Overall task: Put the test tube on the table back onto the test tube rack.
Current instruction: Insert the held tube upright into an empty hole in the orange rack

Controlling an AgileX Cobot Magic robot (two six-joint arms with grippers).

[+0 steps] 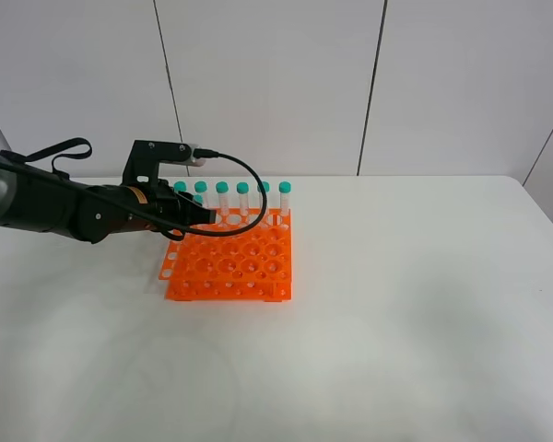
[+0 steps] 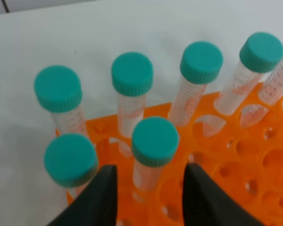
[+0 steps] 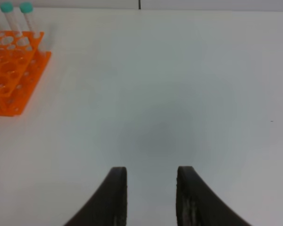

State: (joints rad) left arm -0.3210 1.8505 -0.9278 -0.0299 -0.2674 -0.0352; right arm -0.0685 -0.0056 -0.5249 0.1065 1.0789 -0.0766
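The left tool point(image 2: 148, 195) hangs over the back-left corner of the orange test tube rack point(image 1: 230, 260), fingers spread to either side of a teal-capped test tube point(image 2: 153, 146) standing upright in a second-row hole, not touching it. 6 matching tubes fill the back row. The right tool point(image 3: 151, 193) hovers over bare tabletop point(image 3: 179, 94), well apart from the rack, its fingers spread and holding nothing.

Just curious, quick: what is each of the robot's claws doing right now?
Left gripper: open, jaws either side of a test tube standing in the orange rack.
Right gripper: open, holding nothing, above the table.
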